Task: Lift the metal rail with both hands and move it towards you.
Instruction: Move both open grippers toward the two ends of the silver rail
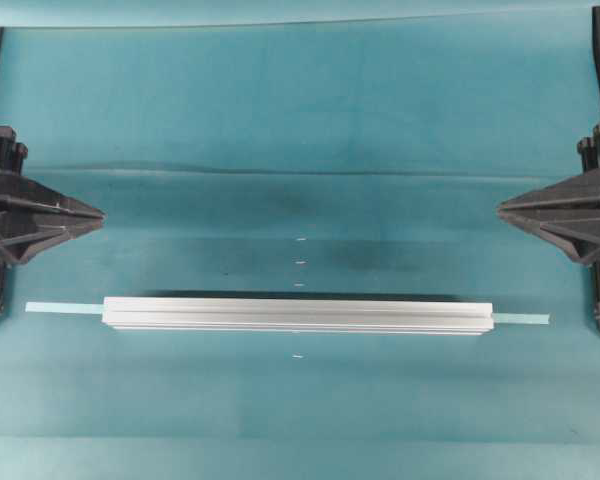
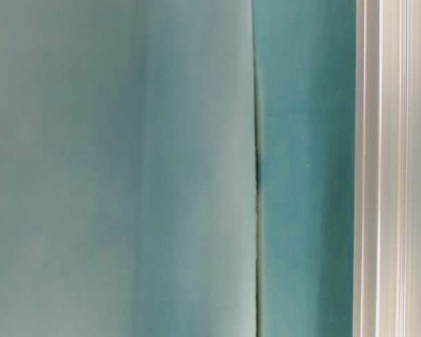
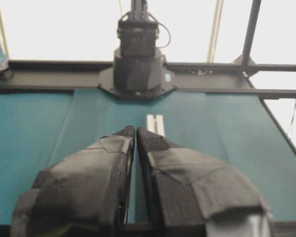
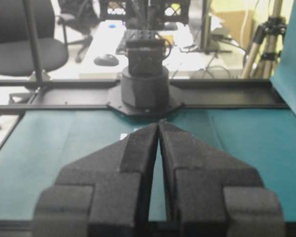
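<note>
The metal rail, a long silver grooved bar, lies flat across the middle of the teal table. In the table-level view it fills the right edge as a rail seen close up, and in the left wrist view the rail's end peeks out beyond the fingertips. My left gripper sits at the left edge, behind the rail and apart from it, slightly open and empty; its fingertips nearly meet in the left wrist view. My right gripper mirrors it at the right edge, slightly open with nothing held.
A thin pale-green tape strip runs under the rail and sticks out at both ends. Small white marks dot the teal mat. Each wrist view faces the opposite arm's base.
</note>
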You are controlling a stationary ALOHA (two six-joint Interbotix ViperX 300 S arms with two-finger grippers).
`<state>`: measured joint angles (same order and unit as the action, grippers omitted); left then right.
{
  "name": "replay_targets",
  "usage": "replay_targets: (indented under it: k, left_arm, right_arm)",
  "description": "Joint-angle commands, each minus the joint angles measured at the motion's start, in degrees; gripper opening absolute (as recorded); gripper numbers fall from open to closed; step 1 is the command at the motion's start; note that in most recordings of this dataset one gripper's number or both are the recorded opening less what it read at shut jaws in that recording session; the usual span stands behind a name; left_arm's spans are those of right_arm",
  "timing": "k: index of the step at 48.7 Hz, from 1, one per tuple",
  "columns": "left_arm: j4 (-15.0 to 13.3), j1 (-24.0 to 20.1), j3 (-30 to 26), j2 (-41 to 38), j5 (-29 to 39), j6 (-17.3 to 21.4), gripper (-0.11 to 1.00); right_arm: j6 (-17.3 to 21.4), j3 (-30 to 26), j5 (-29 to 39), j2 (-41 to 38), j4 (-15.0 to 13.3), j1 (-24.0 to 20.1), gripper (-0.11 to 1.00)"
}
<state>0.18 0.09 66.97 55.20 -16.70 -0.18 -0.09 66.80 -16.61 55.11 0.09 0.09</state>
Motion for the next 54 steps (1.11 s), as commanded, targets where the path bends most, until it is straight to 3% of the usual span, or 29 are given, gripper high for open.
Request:
replay_targets:
  k: [1,4,8,13,25,36,46,54]
  left_arm:
    - [0.09,-1.14,-2.02,-2.11,1.23,-2.46,0.14]
    - [0.53,-1.67,-3.16,-2.81,2.99,-4.13,0.17]
    - [0.70,-1.76,-4.48,-3.25,5.63,-6.24,0.08]
    - [0.70,-1.67,-6.06,-3.16,9.23,-7.82,0.00]
    - [0.70,-1.76,-10.46,-3.43,19.95,-7.47,-0.02]
    - [0.79,-1.85,-16.79,-7.38,33.31,-7.65,-0.02]
    - [0.70,-2.02,-22.41,-13.45,44.21,-8.17,-0.02]
    - [0.79,-2.20,-24.61,-17.93,49.22,-10.37,-0.02]
  right_arm:
    - [0.79,-0.62,-0.44,-0.53,0.26,0.26,0.14]
    - [1.23,-0.88,0.00,-0.70,2.29,0.18,0.17]
    - [2.46,-1.23,0.79,-0.79,3.43,0.26,0.06]
    - [4.83,-2.11,3.52,-0.88,3.43,0.26,0.00]
    - [9.84,-8.17,22.15,-1.93,3.43,1.85,-0.01]
    - [10.02,-15.21,36.74,-6.77,3.43,2.20,-0.01]
    - [9.84,-21.18,45.97,-14.85,3.43,2.20,-0.01]
    - [9.67,-26.10,54.23,-22.32,3.43,2.20,-0.01]
